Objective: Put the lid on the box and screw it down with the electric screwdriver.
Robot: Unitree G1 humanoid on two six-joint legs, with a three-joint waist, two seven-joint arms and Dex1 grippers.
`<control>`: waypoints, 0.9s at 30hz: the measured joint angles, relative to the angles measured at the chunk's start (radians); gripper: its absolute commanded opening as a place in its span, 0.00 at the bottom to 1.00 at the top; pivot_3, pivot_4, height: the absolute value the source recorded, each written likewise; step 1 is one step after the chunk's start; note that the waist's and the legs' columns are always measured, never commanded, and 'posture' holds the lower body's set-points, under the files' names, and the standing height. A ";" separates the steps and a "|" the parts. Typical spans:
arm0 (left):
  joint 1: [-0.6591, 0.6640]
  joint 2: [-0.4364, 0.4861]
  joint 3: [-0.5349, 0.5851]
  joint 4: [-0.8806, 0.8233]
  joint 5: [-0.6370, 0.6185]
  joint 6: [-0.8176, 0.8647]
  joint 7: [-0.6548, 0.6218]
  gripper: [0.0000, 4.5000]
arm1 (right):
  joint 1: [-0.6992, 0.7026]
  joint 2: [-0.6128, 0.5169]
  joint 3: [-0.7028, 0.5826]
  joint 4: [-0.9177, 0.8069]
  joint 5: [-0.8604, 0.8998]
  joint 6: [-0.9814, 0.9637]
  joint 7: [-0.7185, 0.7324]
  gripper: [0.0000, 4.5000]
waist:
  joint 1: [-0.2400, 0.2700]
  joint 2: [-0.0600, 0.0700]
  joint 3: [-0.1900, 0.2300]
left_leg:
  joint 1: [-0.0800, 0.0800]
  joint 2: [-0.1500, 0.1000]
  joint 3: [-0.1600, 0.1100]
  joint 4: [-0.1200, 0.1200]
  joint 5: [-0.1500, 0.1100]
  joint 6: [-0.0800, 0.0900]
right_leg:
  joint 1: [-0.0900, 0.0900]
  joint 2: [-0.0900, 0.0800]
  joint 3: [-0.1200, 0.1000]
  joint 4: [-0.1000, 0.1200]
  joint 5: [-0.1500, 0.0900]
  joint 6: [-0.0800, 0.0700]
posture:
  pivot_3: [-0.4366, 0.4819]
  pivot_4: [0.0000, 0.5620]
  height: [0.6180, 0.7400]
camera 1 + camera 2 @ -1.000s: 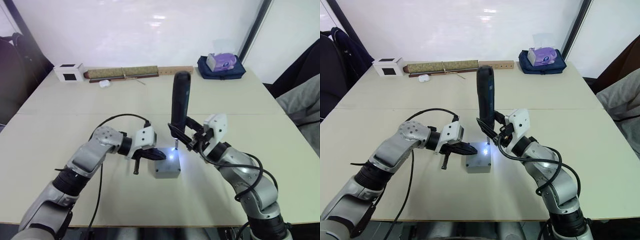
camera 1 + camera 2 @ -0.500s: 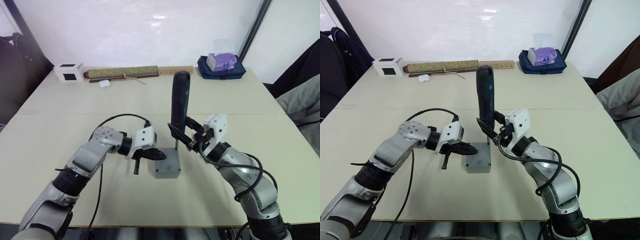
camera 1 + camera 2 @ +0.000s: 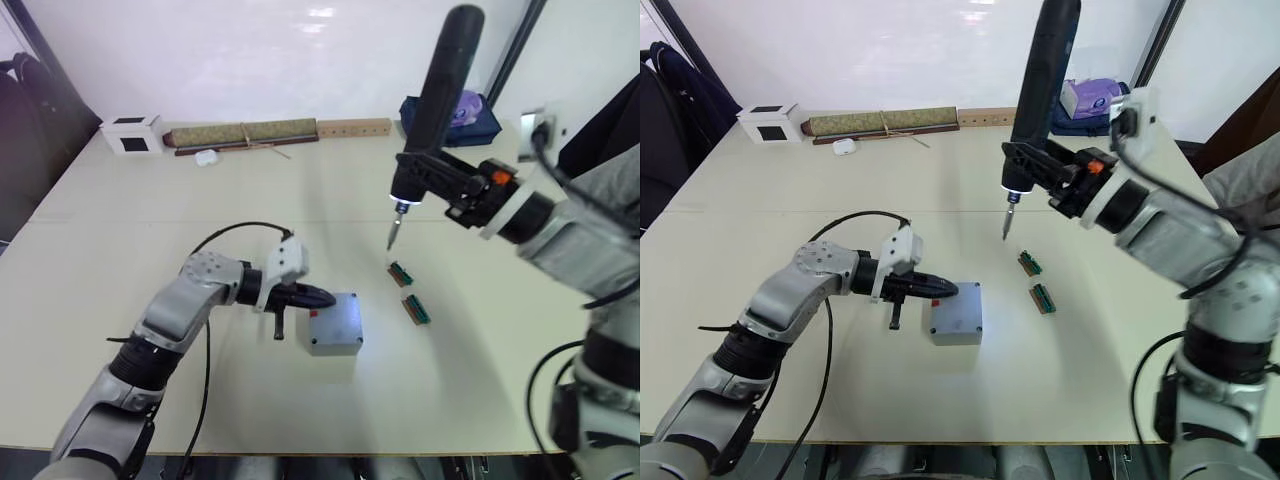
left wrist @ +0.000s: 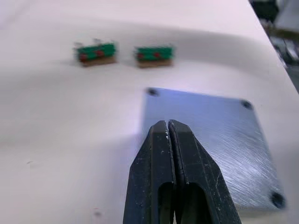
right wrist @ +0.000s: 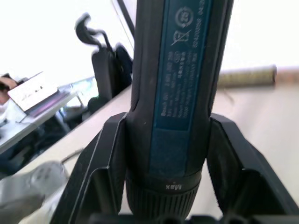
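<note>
The grey box stands near the middle of the table, with the lid lying flat on top of it, a screw hole in each corner. My left gripper is shut and empty, its tips resting at the lid's left edge. My right gripper is shut on the electric screwdriver and holds it upright, high above the table to the right of the box. Its thin bit points down, well clear of the lid. In the right wrist view the dark blue screwdriver sits between the fingers.
Two small green parts lie on the table just right of the box. Along the far edge are a white cube with a black square, a rolled mat, a wooden strip and a dark blue bag.
My right arm has lifted the screwdriver off the box, up and to the right. The light on the lid is gone. The left gripper stays at the box. The camera view has shifted.
</note>
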 measured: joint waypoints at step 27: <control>0.019 0.117 -0.023 -0.228 -0.086 0.006 -0.067 0.00 | 0.345 -0.394 0.204 0.304 -0.542 0.335 0.467 0.65 | -0.001 0.006 0.008 | 0.001 -0.001 0.011 0.001 -0.001 0.002 | -0.002 0.003 0.007 -0.002 0.000 0.001 | 0.48 0.27 1.00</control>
